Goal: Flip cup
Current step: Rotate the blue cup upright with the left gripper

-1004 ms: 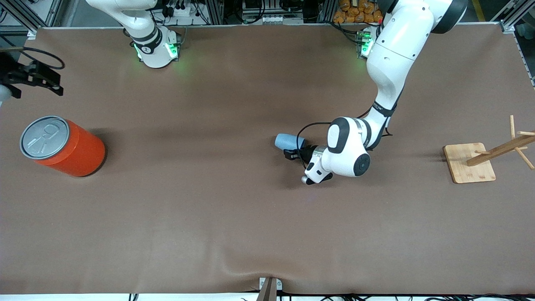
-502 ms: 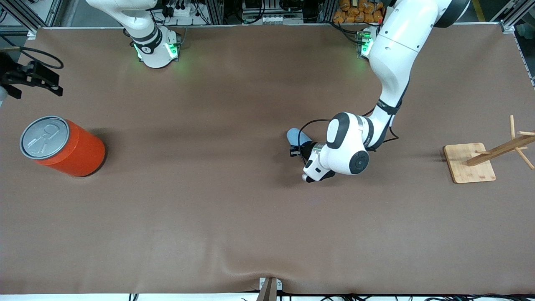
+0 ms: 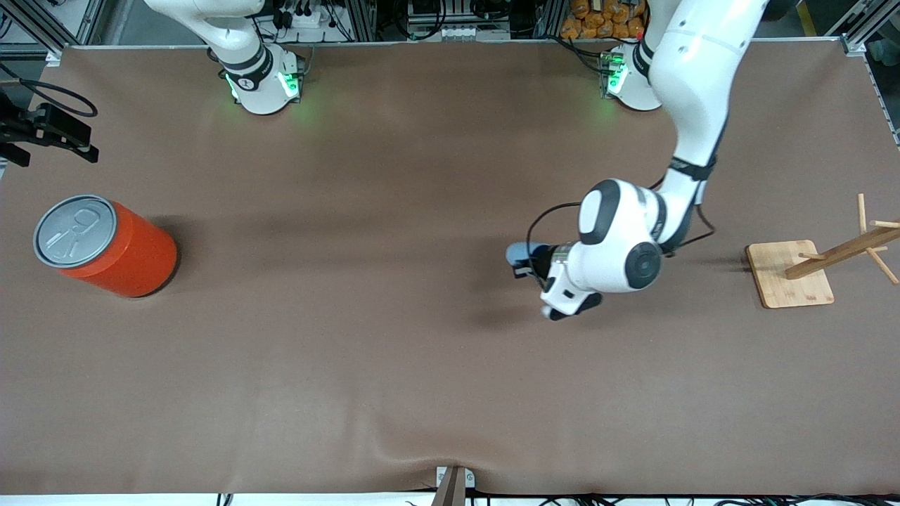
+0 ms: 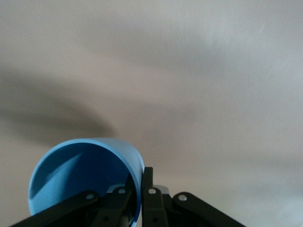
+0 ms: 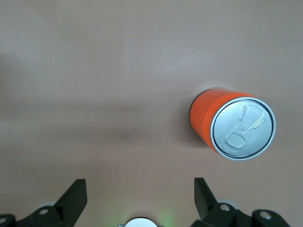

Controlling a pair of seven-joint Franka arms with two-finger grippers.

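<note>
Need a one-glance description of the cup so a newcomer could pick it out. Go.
Start from the brown table and find the left arm reaching to its middle. The left gripper is shut on the wall of the cup, lifted over the table. It is small, light blue and tapered, with a darker blue inside, unlike the large orange can at the right arm's end.

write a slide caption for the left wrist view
Left gripper pinching the light-blue cup by its rim, one finger inside, above the brown table.

The cup (image 4: pixel 85 177) was light blue, darker blue inside. The can (image 3: pixel 105 246) was orange with a grey pull-tab lid (image 3: pixel 74 231). The tablecloth (image 3: pixel 351 351) was plain brown, the wooden stand (image 3: pixel 791 274) pale tan.
</note>
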